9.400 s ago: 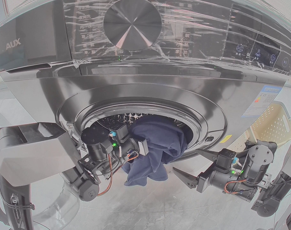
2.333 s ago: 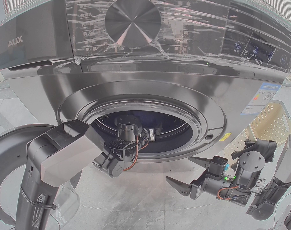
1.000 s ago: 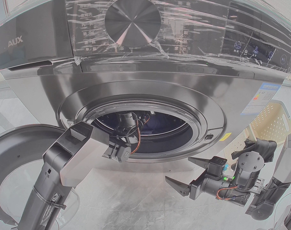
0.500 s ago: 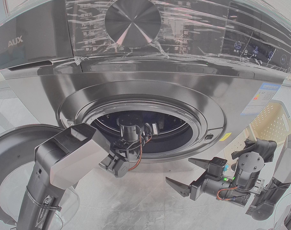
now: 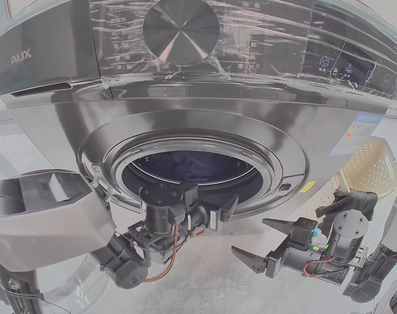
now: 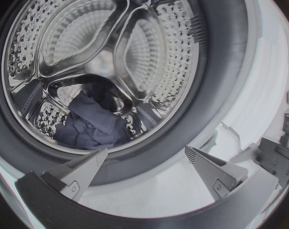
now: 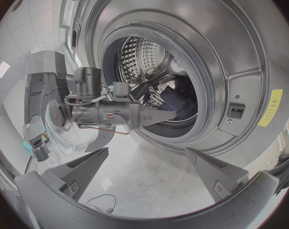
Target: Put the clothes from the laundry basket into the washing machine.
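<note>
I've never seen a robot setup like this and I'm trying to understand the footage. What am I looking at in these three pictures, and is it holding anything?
This is a two-armed robot facing a dark grey front-loading washing machine. The wide picture comes from a camera on its head, looking down at both arms. The other two come from a camera on each wrist; the grey pointed fingers in them belong to that arm's own gripper. The left gripper sits just outside the lower rim of the round opening, open and empty. The right gripper hangs lower and to the right, also open and empty. A crumpled dark blue garment lies at the bottom of the shiny perforated steel drum. A pale yellow perforated laundry basket stands at the robot's right.
</note>
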